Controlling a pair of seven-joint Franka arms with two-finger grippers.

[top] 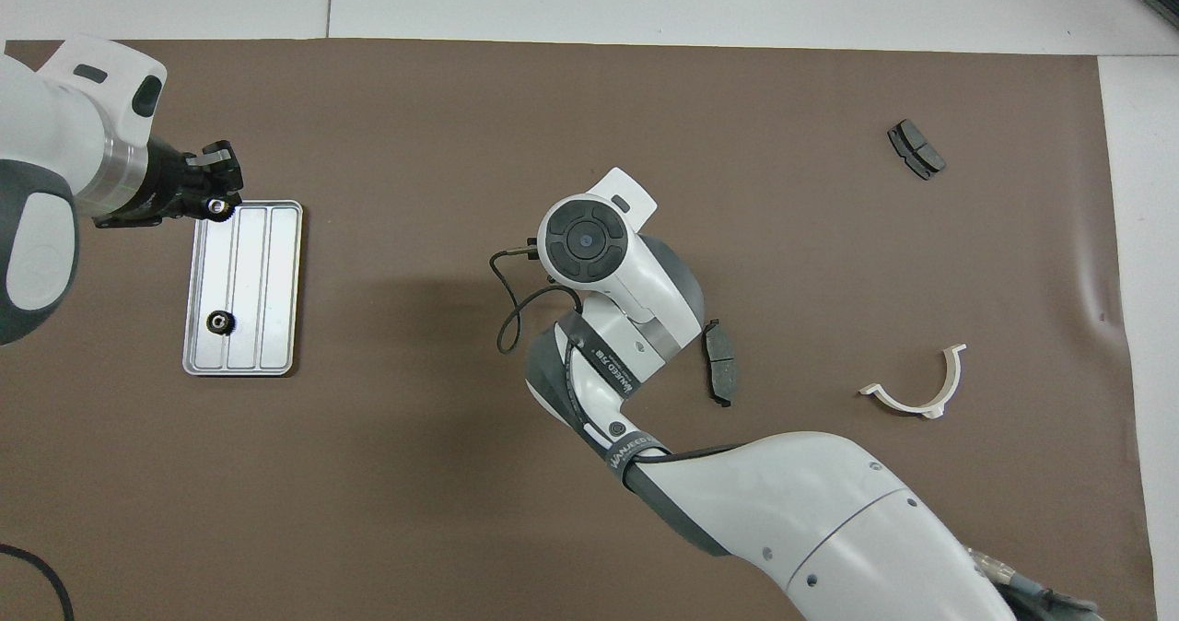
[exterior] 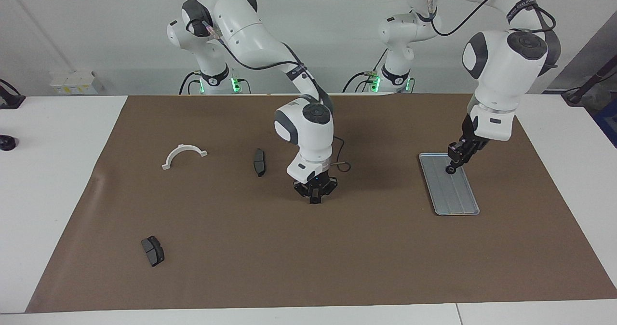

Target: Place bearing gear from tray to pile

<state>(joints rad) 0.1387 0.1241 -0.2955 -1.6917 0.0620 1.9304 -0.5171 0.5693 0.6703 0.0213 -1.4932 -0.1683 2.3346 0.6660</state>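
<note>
Right now one bearing gear (top: pixel 219 322) lies flat in the tray (top: pixel 276 280), in the lane toward the left arm's end, at the end of the tray nearer the robots. It is free, and nothing touches it.

The left gripper (top: pixel 216 202) hangs raised over the tray rim, apart from the gear. A small round ring shows at its tip. I cannot tell whether that is a held gear or part of the gripper, or how wide the jaws stand.

The right gripper (exterior: pixel 314 198) is low over the brown mat (exterior: pixel 385 257) mid-worktop, well apart from the tray. Its fingertips are slightly apart with the links splayed, and I cannot tell whether anything is pinched. In the overhead view its own arm hides it.

No heap of gears shows. A dark brake pad (exterior: pixel 259 162) lies just beside the right gripper, toward the right arm's end. A white half-ring bracket (exterior: pixel 183 155) lies further toward that end. A second brake pad (exterior: pixel 153 250) lies farther from the robots than the bracket, well apart from both grippers.
</note>
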